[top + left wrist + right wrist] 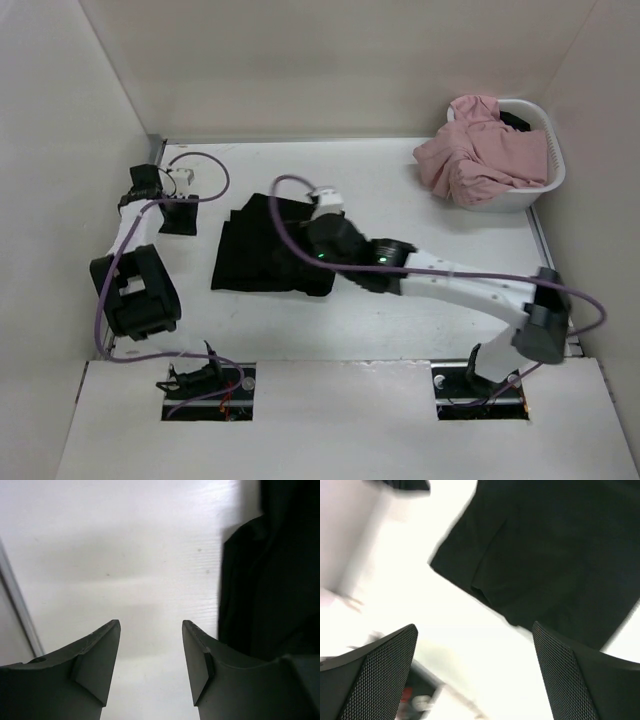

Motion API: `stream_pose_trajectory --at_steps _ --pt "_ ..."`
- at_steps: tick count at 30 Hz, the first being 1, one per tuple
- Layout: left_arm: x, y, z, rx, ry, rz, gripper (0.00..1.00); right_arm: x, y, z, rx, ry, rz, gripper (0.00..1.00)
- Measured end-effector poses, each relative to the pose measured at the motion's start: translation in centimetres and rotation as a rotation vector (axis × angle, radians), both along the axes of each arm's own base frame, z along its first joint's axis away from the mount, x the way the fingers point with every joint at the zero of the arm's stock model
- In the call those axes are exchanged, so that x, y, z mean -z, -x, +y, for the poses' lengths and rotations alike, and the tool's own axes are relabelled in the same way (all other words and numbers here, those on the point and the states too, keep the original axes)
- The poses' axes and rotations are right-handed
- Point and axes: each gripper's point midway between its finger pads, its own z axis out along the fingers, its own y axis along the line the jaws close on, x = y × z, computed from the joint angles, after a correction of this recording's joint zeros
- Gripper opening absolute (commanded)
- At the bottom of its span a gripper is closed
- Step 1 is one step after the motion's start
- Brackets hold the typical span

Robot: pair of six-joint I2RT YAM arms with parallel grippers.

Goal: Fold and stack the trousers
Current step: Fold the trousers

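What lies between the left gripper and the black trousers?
Only bare white table, seen in the left wrist view, separates the open left gripper from the trousers.

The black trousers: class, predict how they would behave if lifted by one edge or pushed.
Probably floppy: the trousers lie in flat, soft folded layers, so lifting one edge would likely let the rest droop. Likely light, being thin cloth. A push across the smooth table would probably bunch them rather than slide them whole.
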Motion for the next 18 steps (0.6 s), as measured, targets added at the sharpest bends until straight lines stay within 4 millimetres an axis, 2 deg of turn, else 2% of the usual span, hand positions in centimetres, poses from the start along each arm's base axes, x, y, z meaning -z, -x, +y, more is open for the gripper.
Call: stream_pose_trajectory --at_steps 2,4,6,8,10,12,15,17,18 --pt "-2.5 -0.1 -0.8 0.019 -0.007 -0.059 0.53 -2.0 -0.7 -3.9 0.104 -0.138 0.037 1.00" --pt "-4.9 0.0 -3.0 0.075 -0.004 -0.112 0.53 -1.4 -2.7 -7.0 0.210 -0.226 0.082 1.00" --pt "-6.8 0.4 -6.4 0.164 0.010 -0.166 0.53 1.2 -4.8 -9.0 0.296 -0.274 0.137 1.00" --pt "-7.4 1.7 -10.0 0.260 0.033 -0.192 0.54 6.0 -5.5 -9.7 0.339 -0.266 0.224 1.00" --pt "-6.4 3.8 -13.1 0.352 0.057 -0.173 0.54 10.9 -4.8 -9.9 0.356 -0.224 0.321 1.00" --pt "-4.6 5.9 -15.0 0.417 0.066 -0.122 0.52 14.7 -3.7 -9.7 0.358 -0.196 0.406 1.00" --pt "-0.6 8.6 -15.4 0.461 0.026 -0.014 0.52 16.7 -3.2 -8.9 0.364 -0.212 0.472 1.00" --pt "1.9 10.2 -14.6 0.465 -0.013 0.051 0.52 16.8 -3.2 -8.1 0.366 -0.253 0.499 0.85" --pt "2.9 10.9 -14.2 0.464 -0.035 0.076 0.52 16.7 -3.2 -7.7 0.365 -0.277 0.509 0.71"
